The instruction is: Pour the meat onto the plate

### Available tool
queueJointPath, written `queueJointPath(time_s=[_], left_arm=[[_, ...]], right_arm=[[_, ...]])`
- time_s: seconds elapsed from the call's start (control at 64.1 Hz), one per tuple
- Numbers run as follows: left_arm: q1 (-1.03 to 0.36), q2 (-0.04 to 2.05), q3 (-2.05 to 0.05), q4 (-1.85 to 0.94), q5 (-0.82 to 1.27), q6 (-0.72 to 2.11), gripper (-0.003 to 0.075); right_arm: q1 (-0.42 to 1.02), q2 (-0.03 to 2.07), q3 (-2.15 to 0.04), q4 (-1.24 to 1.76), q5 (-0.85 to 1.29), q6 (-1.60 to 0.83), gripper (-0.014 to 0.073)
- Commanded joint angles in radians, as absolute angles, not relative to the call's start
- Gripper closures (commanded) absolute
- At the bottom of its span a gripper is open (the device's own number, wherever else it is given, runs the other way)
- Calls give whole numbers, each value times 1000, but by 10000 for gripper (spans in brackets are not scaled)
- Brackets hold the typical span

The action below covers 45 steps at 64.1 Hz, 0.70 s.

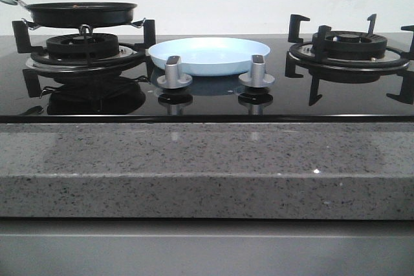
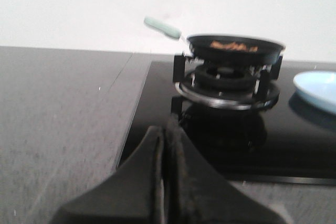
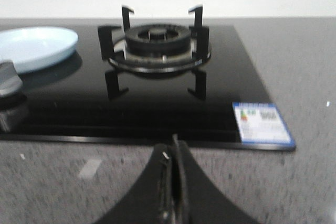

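Observation:
The pale-blue plate lies on the black glass hob between the two burners; it also shows in the left wrist view and the right wrist view. The black frying pan with a pale handle sits on the left burner. The orange-brown meat lies in the pan. My left gripper is shut and empty over the grey counter, short of the hob's left front corner. My right gripper is shut and empty over the counter in front of the right burner. Neither gripper shows in the front view.
The right burner with black pan supports stands bare. Two silver knobs stand in front of the plate. A blue-and-white label is on the hob's front right corner. The grey speckled counter surrounds the hob.

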<state>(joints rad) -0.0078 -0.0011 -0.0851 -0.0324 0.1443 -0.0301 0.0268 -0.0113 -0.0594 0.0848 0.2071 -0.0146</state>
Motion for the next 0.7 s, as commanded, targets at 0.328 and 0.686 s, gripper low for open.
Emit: queueJointPath(time_s=[0.328,0.686], left_arm=[[-16,401,-505,-49,184,-40,741],[-16,472,-538,-47,119,-39,684]], right_arm=[[21,356,-545,77,297,-15,652],[21,576,-681,78,370,-15,641]])
